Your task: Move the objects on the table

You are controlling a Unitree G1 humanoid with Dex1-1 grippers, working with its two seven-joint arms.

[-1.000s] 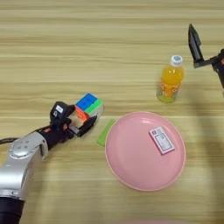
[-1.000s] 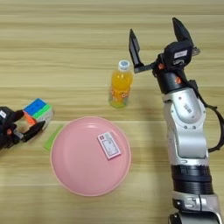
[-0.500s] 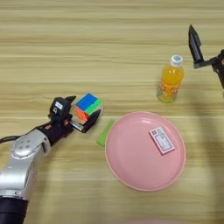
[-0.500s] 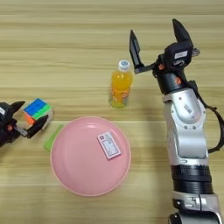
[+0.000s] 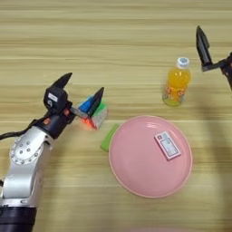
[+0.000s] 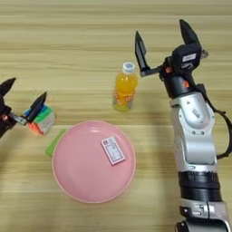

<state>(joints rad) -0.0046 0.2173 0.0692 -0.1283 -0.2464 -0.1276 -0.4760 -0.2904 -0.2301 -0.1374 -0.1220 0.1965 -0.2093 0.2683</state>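
Note:
The multicoloured puzzle cube (image 5: 94, 114) rests on the table (image 5: 113, 50) at the left. My left gripper (image 5: 81, 89) is open wide well above it, and one black finger (image 5: 97, 99) overlaps the cube's top. A small green block (image 5: 108, 137) lies between the cube and the large pink plate (image 5: 131, 181). On the plate lies the pink-white card (image 5: 167, 145). The orange juice bottle (image 6: 124, 92) stands upright behind the plate. My right gripper (image 6: 163, 41) is open in the air, up and to the right of the bottle, not touching it.
My right arm (image 6: 195, 136) runs down the right side of the table, next to the plate. My left forearm (image 5: 27, 158) lies along the near left edge.
My left gripper has spread its fingers wide and lifted well above the cube. The cube has stayed in place. The right arm, bottle, plate and card have not moved.

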